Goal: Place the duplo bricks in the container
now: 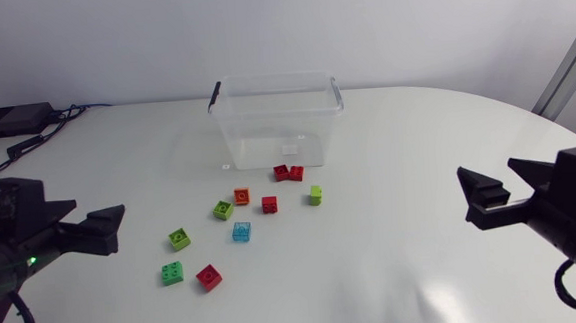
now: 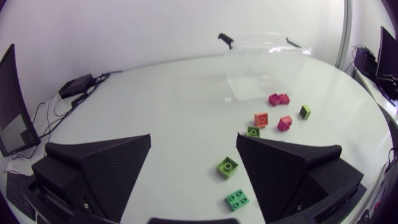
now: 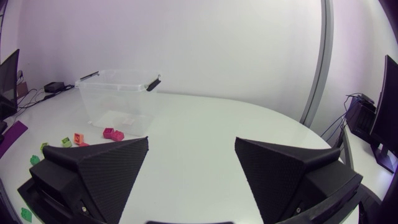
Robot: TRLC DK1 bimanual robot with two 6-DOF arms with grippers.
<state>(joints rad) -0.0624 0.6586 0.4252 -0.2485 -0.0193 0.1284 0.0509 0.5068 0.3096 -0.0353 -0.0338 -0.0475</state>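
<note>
A clear plastic container (image 1: pixel 276 117) with black handle clips stands open at the table's back middle; nothing shows inside it. In front of it several duplo bricks lie scattered: a red pair (image 1: pixel 289 171), an orange one (image 1: pixel 241 196), three lime ones, a lone red one, a blue one (image 1: pixel 241 231), and green (image 1: pixel 172 274) and red (image 1: pixel 210 276) ones nearest the front. My left gripper (image 1: pixel 99 218) hovers open at the left, well short of the bricks. In the left wrist view two green bricks (image 2: pixel 227 167) lie just ahead of the open left gripper (image 2: pixel 193 140). My right gripper (image 1: pixel 490 181) hangs open far right, holding nothing.
A black box with cables (image 1: pixel 10 120) sits at the table's back left corner. The right wrist view shows the container (image 3: pixel 115 93) and some bricks (image 3: pixel 112 133) off to the left of the right gripper (image 3: pixel 191 142), with bare white tabletop straight ahead.
</note>
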